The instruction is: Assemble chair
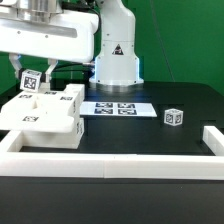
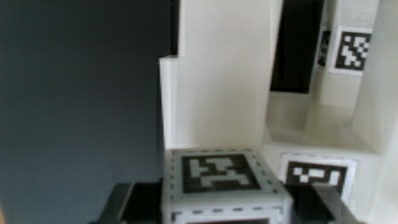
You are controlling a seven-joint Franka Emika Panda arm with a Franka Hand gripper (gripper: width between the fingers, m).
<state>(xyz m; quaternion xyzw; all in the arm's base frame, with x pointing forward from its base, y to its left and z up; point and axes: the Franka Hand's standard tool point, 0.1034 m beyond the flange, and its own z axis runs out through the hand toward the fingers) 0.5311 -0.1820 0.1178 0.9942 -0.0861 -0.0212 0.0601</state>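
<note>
The chair's partly joined white parts (image 1: 45,118) sit at the exterior view's left on the black table, with tags on their top faces. My gripper (image 1: 34,74) hangs right above them, shut on a white tagged chair part (image 1: 33,84). In the wrist view that part (image 2: 221,178) sits between my two dark fingers (image 2: 132,203), and the gripper (image 2: 217,204) is closed on its sides. Past it stands a white panel (image 2: 222,100), with a tagged white bar (image 2: 349,52) beside it. A small tagged white cube (image 1: 174,117) lies alone toward the exterior view's right.
The marker board (image 1: 118,108) lies flat mid-table in front of the robot base (image 1: 118,55). White border rails run along the front (image 1: 100,160) and at the exterior view's right (image 1: 213,140). A green wall stands behind.
</note>
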